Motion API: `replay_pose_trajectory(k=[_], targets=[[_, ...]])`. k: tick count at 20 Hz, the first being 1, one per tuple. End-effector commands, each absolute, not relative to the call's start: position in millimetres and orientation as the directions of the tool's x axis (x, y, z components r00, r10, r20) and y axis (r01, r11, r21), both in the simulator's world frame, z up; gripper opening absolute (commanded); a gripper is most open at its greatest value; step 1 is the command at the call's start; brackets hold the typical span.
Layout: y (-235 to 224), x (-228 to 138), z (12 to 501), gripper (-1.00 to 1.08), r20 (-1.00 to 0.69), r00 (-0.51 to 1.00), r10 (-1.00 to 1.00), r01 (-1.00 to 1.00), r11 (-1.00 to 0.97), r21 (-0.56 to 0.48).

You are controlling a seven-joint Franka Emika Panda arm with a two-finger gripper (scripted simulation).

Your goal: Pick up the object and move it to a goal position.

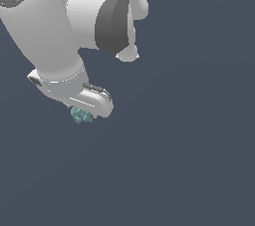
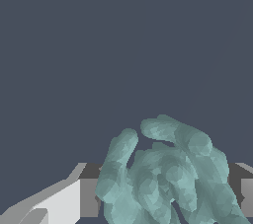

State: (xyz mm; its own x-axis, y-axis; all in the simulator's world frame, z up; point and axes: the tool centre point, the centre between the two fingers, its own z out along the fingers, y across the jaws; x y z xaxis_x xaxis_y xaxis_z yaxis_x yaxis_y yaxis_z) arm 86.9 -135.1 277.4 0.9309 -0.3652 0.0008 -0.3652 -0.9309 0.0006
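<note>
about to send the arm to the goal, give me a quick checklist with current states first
1. Cluster between the fingers: ok, the wrist view shows it filling the gap between them.
2. Cluster at the gripper in the exterior view: ok, it pokes out just under the hand.
3. Firm grip: cannot tell, finger contact is hidden behind the cluster.
4. Lifted off the surface: cannot tell, the plain grey background gives no shadow or edge.
5. Goal position: cannot tell, no marker shows in either view.
6. Obstacles near the gripper: ok, none visible in either view.
</note>
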Motion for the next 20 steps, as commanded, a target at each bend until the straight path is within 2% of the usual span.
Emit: replay_pose_trajectory(k=[1, 20], targets=[[-137.1, 93.9, 288.4, -1.00, 0.000, 0.931, -0.365, -0.365, -0.931, 0.001], [-143.4, 116.7, 320.0, -1.00, 0.000, 0.931, -0.365, -0.365, -0.931, 0.000]])
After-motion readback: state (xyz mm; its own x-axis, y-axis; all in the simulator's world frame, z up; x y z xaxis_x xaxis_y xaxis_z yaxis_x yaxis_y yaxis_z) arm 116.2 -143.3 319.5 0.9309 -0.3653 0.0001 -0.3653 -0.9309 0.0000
